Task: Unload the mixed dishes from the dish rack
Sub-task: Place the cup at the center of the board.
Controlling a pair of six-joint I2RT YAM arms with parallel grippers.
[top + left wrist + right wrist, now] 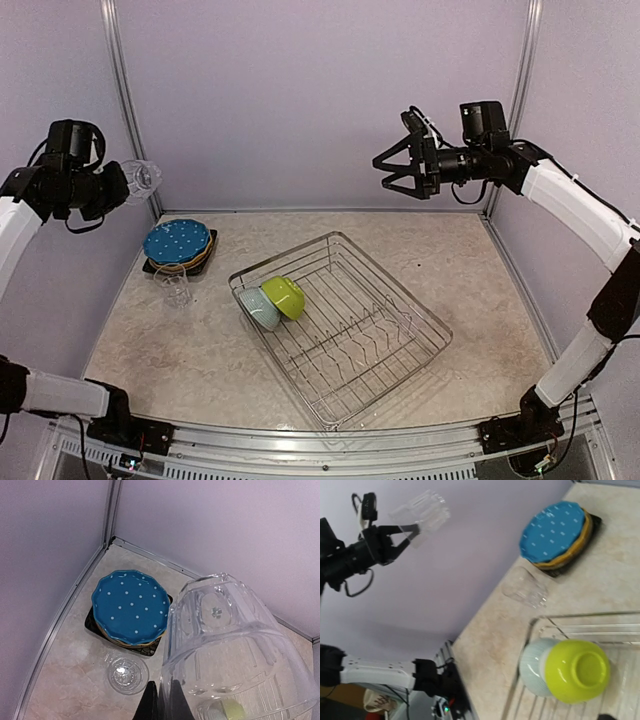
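My left gripper (122, 185) is raised high at the far left, shut on the rim of a clear glass (142, 180). In the left wrist view the glass (235, 645) fills the right side, with its rim between the black fingers (150, 702). A second clear glass (175, 288) stands on the table. The blue-dotted plate (177, 242) tops a stack on the black square plate (152, 267). The lime bowl (285, 296) and pale-blue bowl (258, 308) lean in the dish rack (400, 345). My right gripper (395, 170) is open and empty, high at the back right.
The plate stack (131, 606) and standing glass (127, 674) lie below the held glass, near the enclosure's back left corner post (130, 110). The right wrist view shows the bowls (577, 670) at the rack's corner (535, 622) and the left arm's glass (422, 511).
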